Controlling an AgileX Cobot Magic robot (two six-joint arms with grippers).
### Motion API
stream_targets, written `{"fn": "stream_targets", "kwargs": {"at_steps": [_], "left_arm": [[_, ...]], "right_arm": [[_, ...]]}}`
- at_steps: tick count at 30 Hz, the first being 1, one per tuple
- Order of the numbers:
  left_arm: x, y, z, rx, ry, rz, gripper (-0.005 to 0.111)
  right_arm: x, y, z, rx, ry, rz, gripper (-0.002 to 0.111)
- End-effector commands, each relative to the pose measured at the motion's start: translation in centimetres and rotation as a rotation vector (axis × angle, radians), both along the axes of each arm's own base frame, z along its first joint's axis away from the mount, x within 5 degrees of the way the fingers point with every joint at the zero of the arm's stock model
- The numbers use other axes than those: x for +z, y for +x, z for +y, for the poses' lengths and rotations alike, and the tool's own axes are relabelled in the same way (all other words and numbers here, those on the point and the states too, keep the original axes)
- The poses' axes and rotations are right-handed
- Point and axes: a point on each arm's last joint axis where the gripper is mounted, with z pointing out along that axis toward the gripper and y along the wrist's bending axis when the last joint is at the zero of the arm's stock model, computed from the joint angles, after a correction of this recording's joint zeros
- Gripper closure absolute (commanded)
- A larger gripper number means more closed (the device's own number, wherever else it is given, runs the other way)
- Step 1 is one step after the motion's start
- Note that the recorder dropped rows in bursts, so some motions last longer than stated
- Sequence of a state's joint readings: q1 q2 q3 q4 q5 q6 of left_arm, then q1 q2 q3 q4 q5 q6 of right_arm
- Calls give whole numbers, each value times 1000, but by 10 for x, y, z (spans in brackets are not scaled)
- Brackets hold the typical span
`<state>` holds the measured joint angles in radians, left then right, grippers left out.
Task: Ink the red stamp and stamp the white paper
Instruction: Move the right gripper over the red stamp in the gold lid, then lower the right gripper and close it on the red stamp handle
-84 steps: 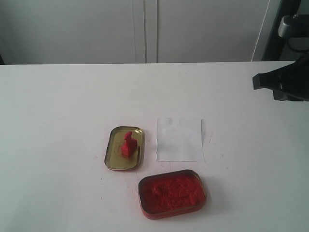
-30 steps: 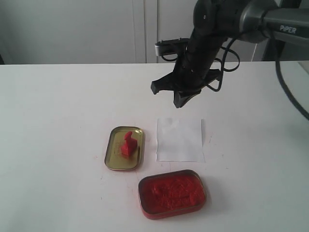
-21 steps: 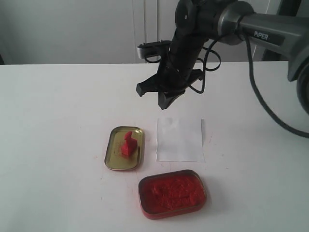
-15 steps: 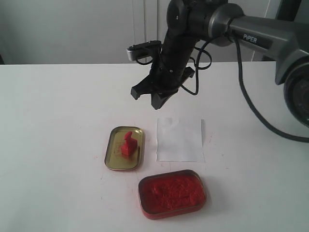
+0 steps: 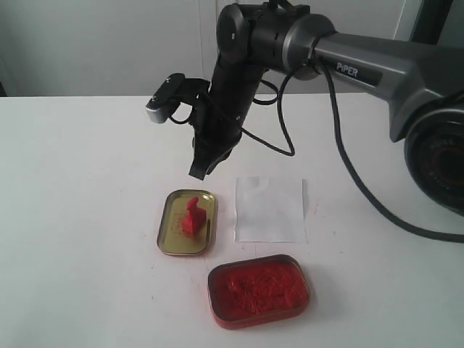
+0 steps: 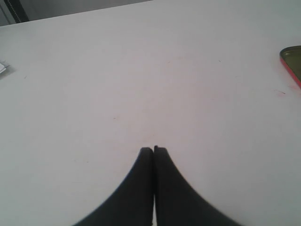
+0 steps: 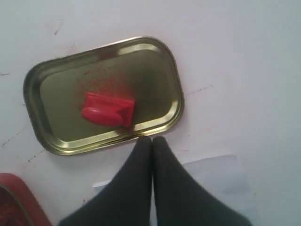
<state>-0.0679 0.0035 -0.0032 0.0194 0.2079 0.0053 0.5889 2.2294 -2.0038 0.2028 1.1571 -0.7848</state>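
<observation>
The red stamp stands in a gold tin lid left of the white paper; the right wrist view shows the stamp inside the lid, with a corner of the paper beside my fingers. My right gripper hangs shut and empty just above the lid's far edge, and its closed tips show in its own view. My left gripper is shut over bare table, holding nothing.
A rounded rectangular red tin of ink paste sits in front of the paper; its rim shows in the left wrist view and the right wrist view. The right arm stretches across the back right.
The right arm swung in from the right edge, passed above the paper, and dropped leftward until its shut gripper hangs over the lid's far edge. Stamp, paper and tins stayed put.
</observation>
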Motion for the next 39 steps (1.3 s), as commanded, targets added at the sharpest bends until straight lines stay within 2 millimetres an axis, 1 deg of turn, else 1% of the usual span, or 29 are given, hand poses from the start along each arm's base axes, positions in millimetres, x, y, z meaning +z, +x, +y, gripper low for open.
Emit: {"fn": "stream_targets", "kwargs": {"at_steps": [1, 3, 6, 8, 12, 14, 16, 18, 21, 24, 26, 33, 39], "left_arm": [[-1, 0, 0, -1, 0, 1, 107], [-1, 0, 0, -1, 0, 1, 107], [-1, 0, 0, -1, 0, 1, 107], [-1, 0, 0, -1, 0, 1, 107], [-1, 0, 0, -1, 0, 1, 107], [-1, 0, 0, -1, 0, 1, 107], [-1, 0, 0, -1, 0, 1, 107], [-1, 0, 0, -1, 0, 1, 107], [-1, 0, 0, -1, 0, 1, 107], [-1, 0, 0, -1, 0, 1, 107], [-1, 0, 0, -1, 0, 1, 107], [-1, 0, 0, -1, 0, 1, 107], [-1, 0, 0, -1, 0, 1, 107]], "right_arm": [[5, -6, 13, 190, 5, -86, 108], [5, -9, 18, 304, -1, -120, 108], [6, -15, 26, 609, 14, -207, 108], [6, -17, 27, 750, 12, -244, 108], [3, -17, 24, 883, -38, -264, 108], [-2, -17, 23, 915, -57, -257, 108], [-8, -16, 23, 935, -62, -248, 105], [-13, -16, 25, 940, -65, -242, 98], [-15, -17, 29, 948, -69, -253, 83], [-15, -17, 29, 984, -95, -265, 73], [-17, -17, 28, 1008, -128, -271, 69], [-29, -15, 30, 1017, -140, -254, 67], [-50, -16, 29, 1019, -147, -208, 68]]}}
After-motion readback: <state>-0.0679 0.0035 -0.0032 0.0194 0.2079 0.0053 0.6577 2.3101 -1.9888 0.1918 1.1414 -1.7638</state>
